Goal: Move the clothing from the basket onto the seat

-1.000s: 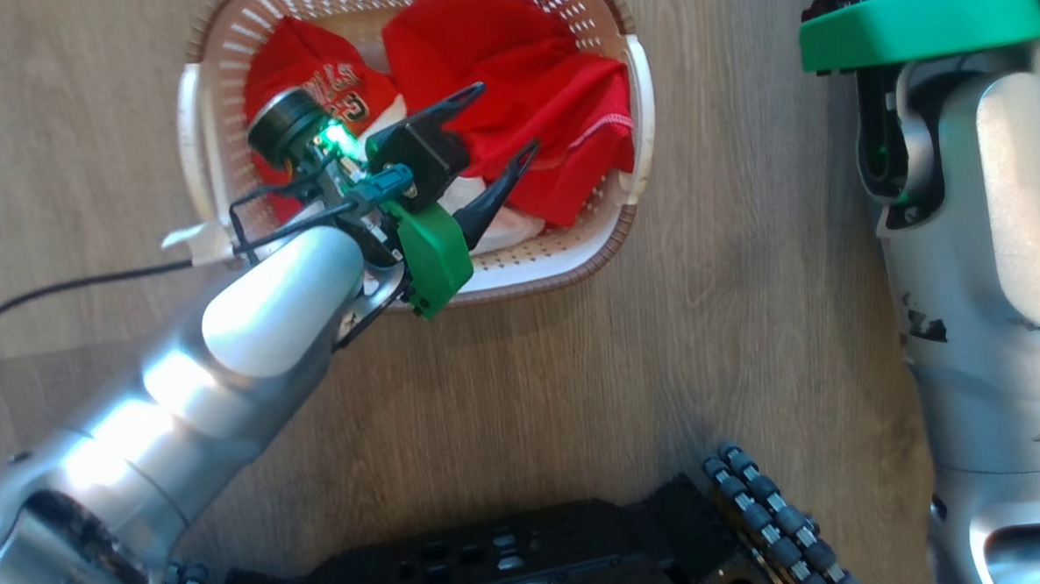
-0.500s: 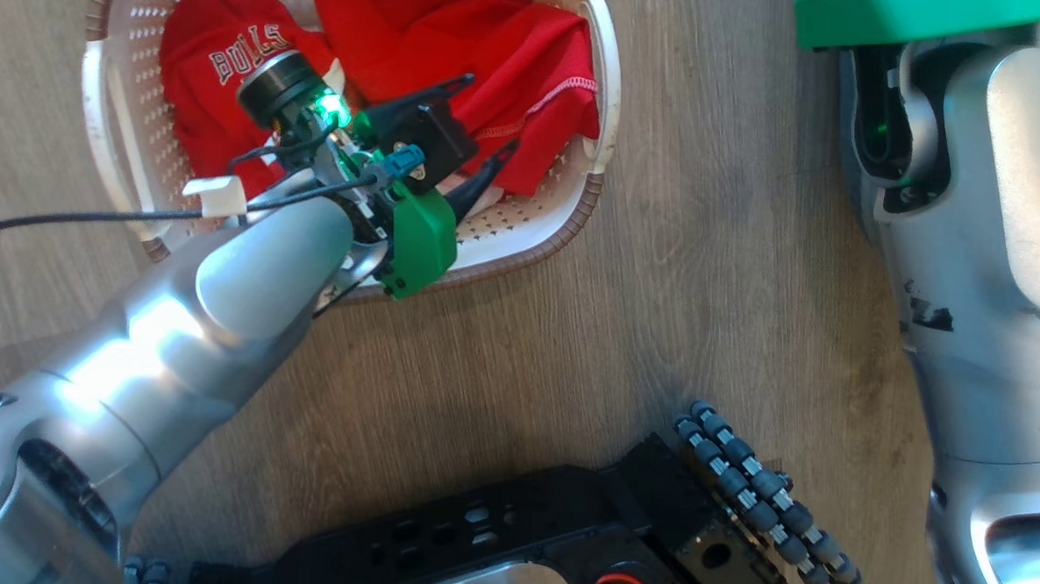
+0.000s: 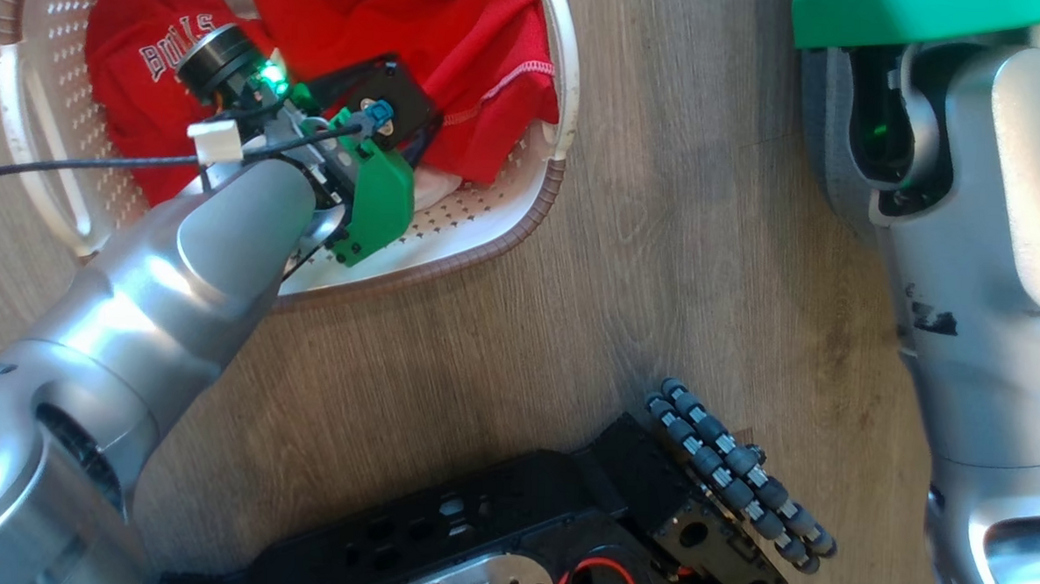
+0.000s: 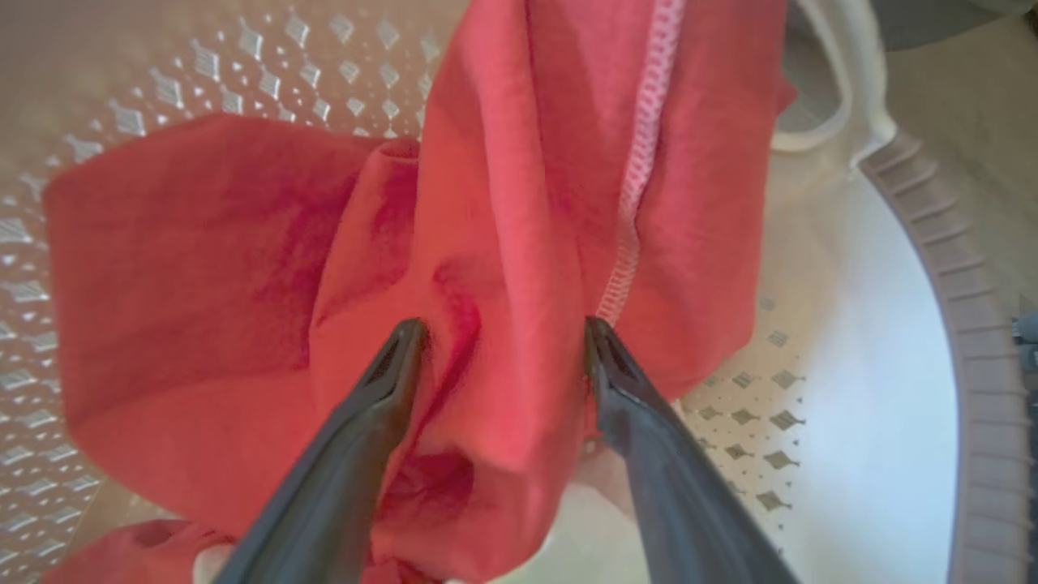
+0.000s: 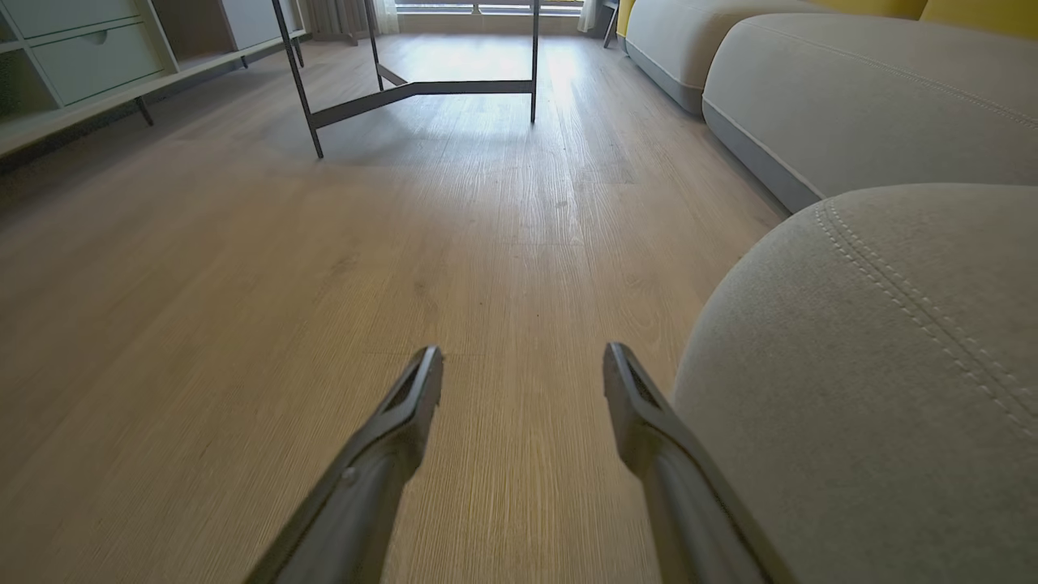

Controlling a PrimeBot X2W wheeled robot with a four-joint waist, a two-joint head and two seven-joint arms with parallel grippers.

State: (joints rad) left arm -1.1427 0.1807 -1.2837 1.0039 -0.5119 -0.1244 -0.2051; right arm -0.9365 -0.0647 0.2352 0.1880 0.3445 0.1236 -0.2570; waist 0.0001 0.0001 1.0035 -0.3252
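Two red garments (image 3: pixel 461 44) lie heaped in the cream basket (image 3: pixel 487 238) on the wooden floor (image 5: pixel 243 284). The left gripper (image 4: pixel 503 332) stands wide, fingers astride a red fold. The right gripper (image 5: pixel 523 353) gapes wide above the floor, just beside the grey seat (image 5: pixel 876 365).

Crumpled red clothing (image 3: pixel 478 53) lies heaped in the cream perforated basket (image 3: pixel 481 222).

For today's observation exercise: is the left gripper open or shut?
Open. The left gripper has both fingers spread, with a fold of the clothing between them, inside the basket.
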